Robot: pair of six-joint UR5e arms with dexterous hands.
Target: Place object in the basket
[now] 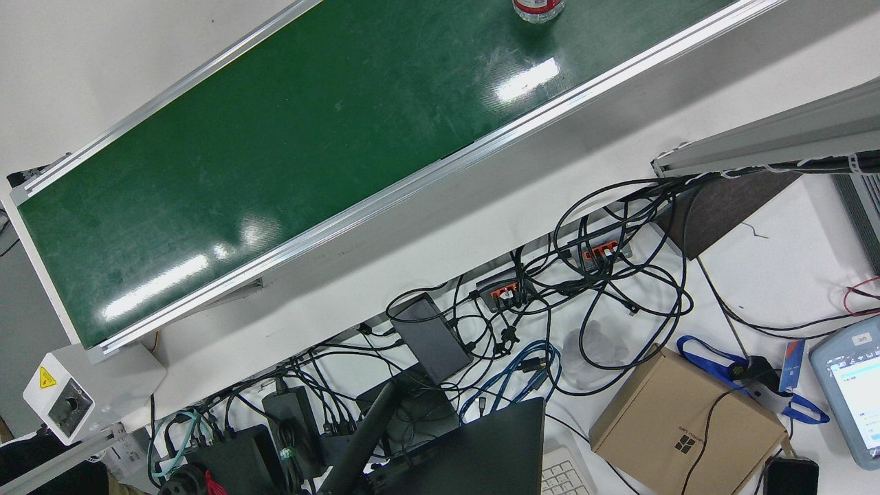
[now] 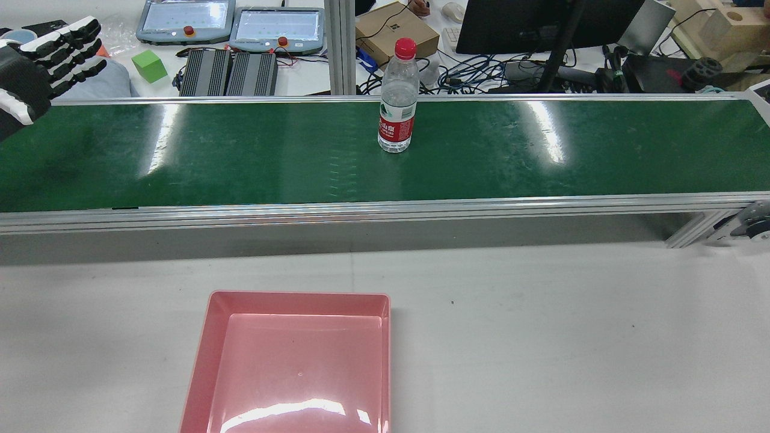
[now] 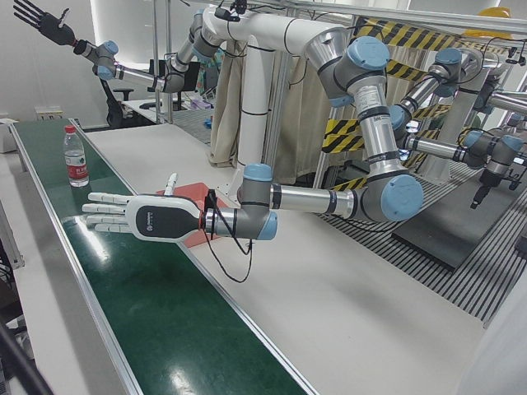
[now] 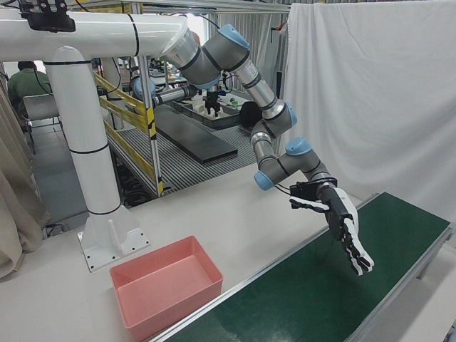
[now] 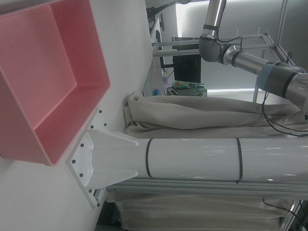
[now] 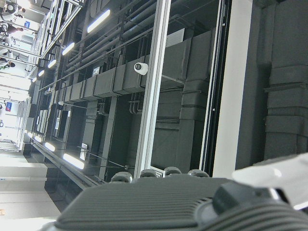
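A clear water bottle [image 2: 398, 96] with a red cap and red label stands upright mid-way along the green conveyor belt [image 2: 240, 156]; it also shows as the bottle [image 3: 76, 156] and the bottle [image 1: 538, 9]. On the white table in front of the belt sits the empty pink basket [image 2: 298, 296], also seen as the basket [image 4: 174, 303] and the basket [image 5: 91, 62]. My left hand [image 2: 42, 66] hovers flat and open over the belt's left end, well away from the bottle; this left hand [image 3: 136, 216] holds nothing. My right hand [image 3: 39, 20] is raised high in the air, fingers spread.
Beyond the belt lie control pendants, a green cube [image 2: 148, 65], a cardboard box [image 2: 385, 30], a monitor and tangled cables [image 1: 584, 289]. The white pedestal [image 4: 92, 178] stands behind the basket. The right hand view looks up at ceiling beams.
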